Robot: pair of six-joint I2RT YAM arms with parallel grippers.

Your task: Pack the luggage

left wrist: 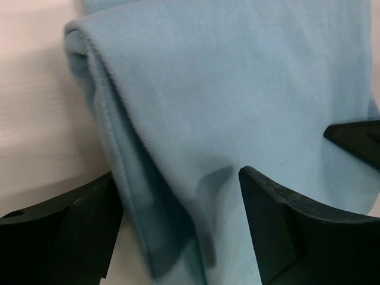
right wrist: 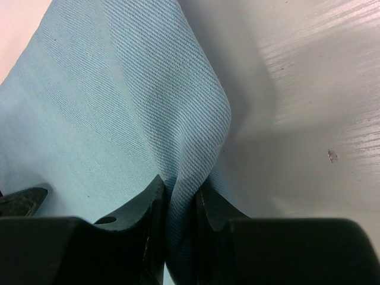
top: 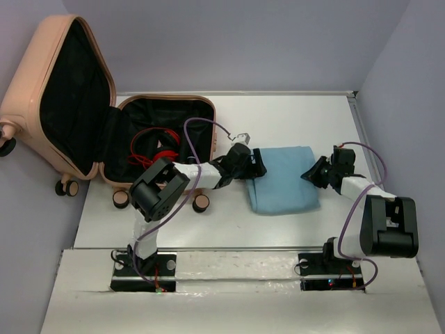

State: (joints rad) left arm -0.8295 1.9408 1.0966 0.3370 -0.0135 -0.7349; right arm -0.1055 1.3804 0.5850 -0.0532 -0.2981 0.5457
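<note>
The luggage, a peach-pink suitcase, lies open at the back left, its lid propped up and its black-lined base flat on the table. A folded light blue cloth lies right of it. My left gripper is at the cloth's left edge. In the left wrist view it is open, its fingers on either side of the cloth's folded edge. My right gripper is at the cloth's right edge. In the right wrist view it is shut on a pinched fold of the cloth.
Red headphones with a red cable lie in the suitcase base. My left arm's small grey wrist camera sits by the suitcase's right rim. Suitcase wheels stick out toward the near side. Walls close the back and right of the white table.
</note>
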